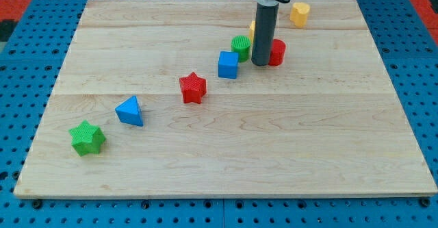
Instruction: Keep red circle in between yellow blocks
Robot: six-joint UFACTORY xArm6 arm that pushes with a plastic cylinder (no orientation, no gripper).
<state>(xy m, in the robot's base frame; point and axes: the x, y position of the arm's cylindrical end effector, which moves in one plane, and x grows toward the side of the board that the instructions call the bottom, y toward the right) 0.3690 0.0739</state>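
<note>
The red circle [277,52] lies near the view's top, just right of my tip [261,64], which touches or nearly touches its left side. One yellow block [300,13] sits above and to the right of the red circle. A second yellow block [252,29] shows only as a sliver behind the rod, above and left of the red circle. A green circle [240,46] lies just left of the rod.
A blue cube [228,64] lies left of my tip. A red star [193,87], a blue triangle [130,111] and a green star [87,138] run in a diagonal line toward the view's bottom left on the wooden board [274,153].
</note>
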